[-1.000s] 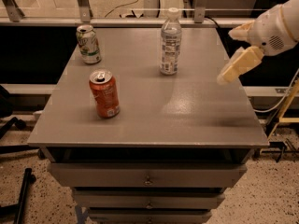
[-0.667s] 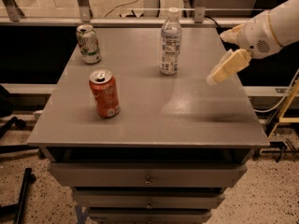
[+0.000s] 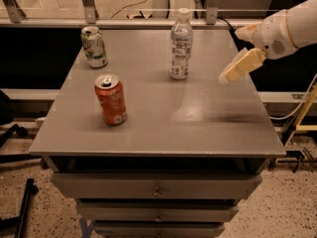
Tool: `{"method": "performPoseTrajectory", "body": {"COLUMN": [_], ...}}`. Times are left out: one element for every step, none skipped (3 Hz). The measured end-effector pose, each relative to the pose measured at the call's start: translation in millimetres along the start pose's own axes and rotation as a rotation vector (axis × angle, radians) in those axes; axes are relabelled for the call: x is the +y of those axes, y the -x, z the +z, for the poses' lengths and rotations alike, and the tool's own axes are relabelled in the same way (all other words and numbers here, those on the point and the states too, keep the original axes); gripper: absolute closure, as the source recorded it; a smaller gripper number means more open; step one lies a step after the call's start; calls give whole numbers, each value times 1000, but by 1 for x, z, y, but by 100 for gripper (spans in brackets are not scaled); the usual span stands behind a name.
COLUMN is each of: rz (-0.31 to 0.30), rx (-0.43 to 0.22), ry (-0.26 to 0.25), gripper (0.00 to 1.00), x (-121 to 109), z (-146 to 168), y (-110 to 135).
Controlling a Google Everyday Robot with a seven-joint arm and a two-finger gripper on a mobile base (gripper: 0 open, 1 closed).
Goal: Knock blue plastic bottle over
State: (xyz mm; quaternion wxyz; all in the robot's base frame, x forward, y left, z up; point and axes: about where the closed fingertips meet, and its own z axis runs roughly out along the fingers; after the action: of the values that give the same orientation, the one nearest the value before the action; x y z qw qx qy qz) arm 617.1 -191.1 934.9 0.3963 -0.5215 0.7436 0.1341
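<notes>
Gripper (image 3: 226, 76): hangs above the counter (image 3: 198, 118) at its right edge, angled down-left; spread fully open; holds nothing. It has advanced leftward in the last second and now sits near the target, not touching, so the toppling push seems imminent.
Blue plastic bottle (image 3: 181, 46): upright, capped, back centre; fill level unclear.
Orange soda can (image 3: 111, 99): upright, front left.
Green-and-white can (image 3: 94, 46): upright, back left.
Drawers (image 3: 156, 187): shut, contents hidden.
</notes>
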Motion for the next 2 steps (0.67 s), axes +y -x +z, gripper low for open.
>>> {"method": "performPoseTrajectory", "body": {"rz": [12, 14], "rx": [-45, -81], "ry": [-54, -67], "gripper": [0, 0], "x": [-30, -49], "z": [11, 28], "y": [3, 14]}}
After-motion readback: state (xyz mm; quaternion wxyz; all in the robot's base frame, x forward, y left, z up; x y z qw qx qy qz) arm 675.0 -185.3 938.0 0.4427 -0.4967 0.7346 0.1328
